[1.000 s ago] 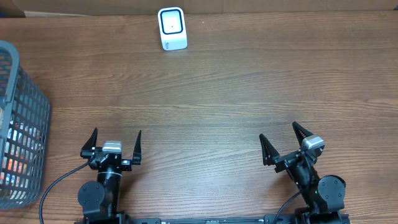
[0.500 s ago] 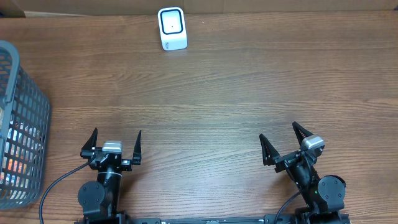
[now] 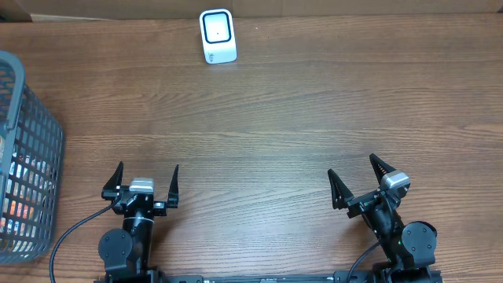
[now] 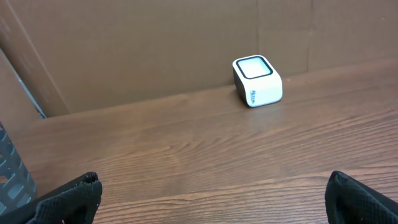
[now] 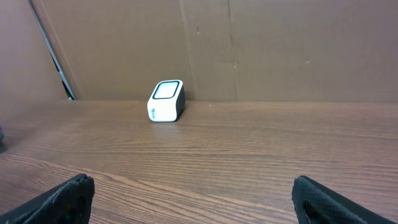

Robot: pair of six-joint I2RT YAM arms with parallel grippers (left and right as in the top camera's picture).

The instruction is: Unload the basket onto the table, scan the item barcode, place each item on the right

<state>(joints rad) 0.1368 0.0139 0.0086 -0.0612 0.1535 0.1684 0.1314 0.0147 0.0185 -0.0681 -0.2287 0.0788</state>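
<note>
On the wooden table (image 3: 275,118): 2 grippers wide open, both empty

At the far left, a grey basket (image 3: 43,134) holds an orange-and-white item (image 3: 17,208); no barcode can be made out. The left gripper (image 3: 148,171) is spread wide and grips nothing. The white scanner (image 3: 218,35) sits at the far edge. The right gripper (image 3: 352,165) is spread just as wide, also empty.
</note>
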